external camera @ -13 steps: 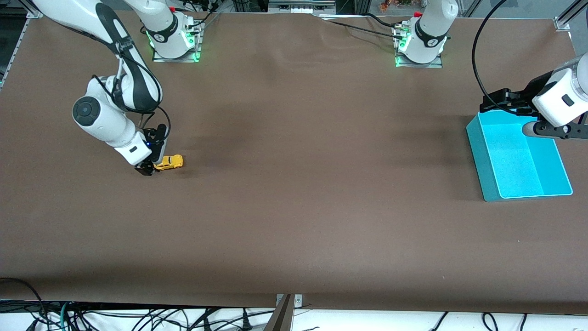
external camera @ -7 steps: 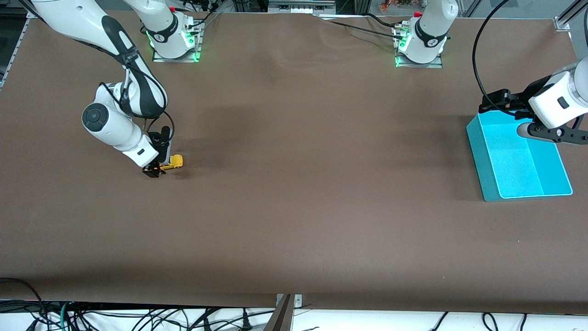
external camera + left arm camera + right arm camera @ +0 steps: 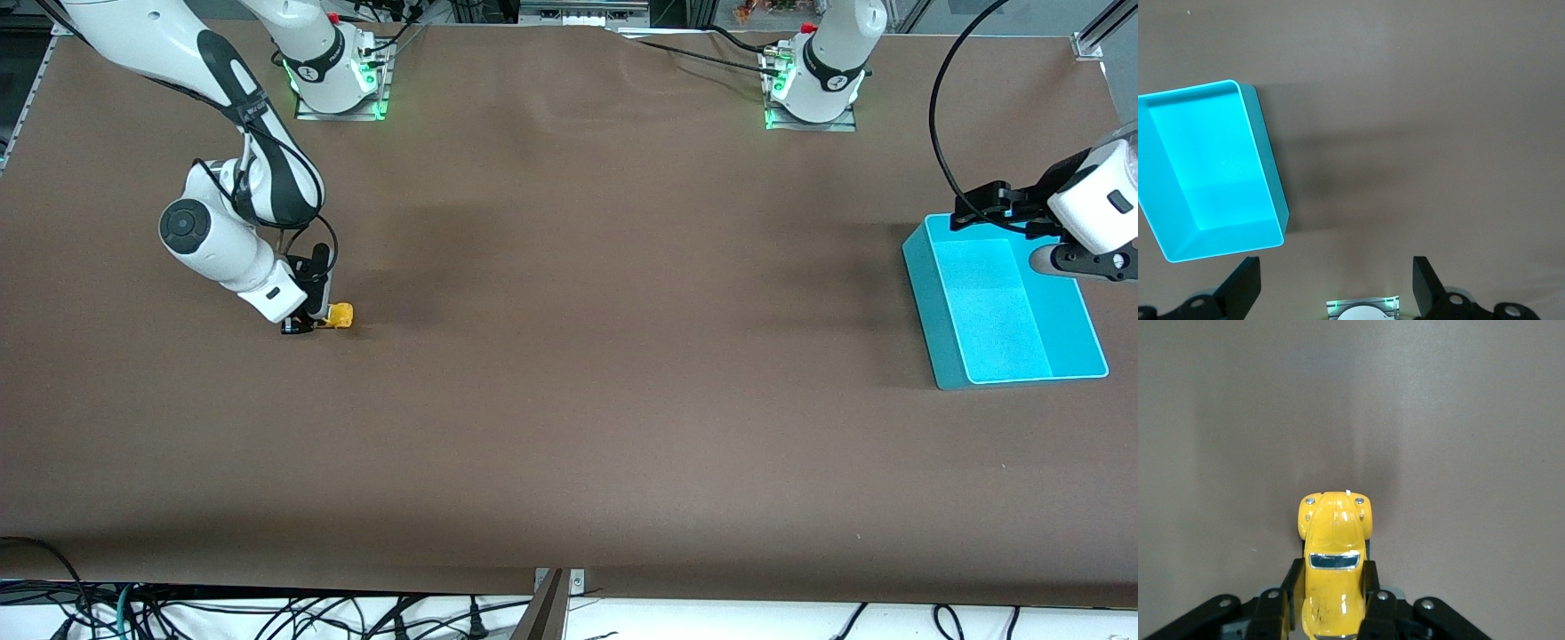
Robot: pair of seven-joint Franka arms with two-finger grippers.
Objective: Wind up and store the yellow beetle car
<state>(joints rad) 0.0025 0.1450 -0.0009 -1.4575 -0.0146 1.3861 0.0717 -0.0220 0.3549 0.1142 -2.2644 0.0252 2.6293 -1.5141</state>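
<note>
Now clenched, right hand (image 3: 313, 322) grips yellow beetle car (image 3: 1333, 565) between its fingers; left hand (image 3: 1337, 288) released.

Robotics laboratory: 2 bolted arm bases (image 3: 338, 71) on a brown-covered table (image 3: 569, 400), loose cables (image 3: 267, 613) below its edge.
</note>
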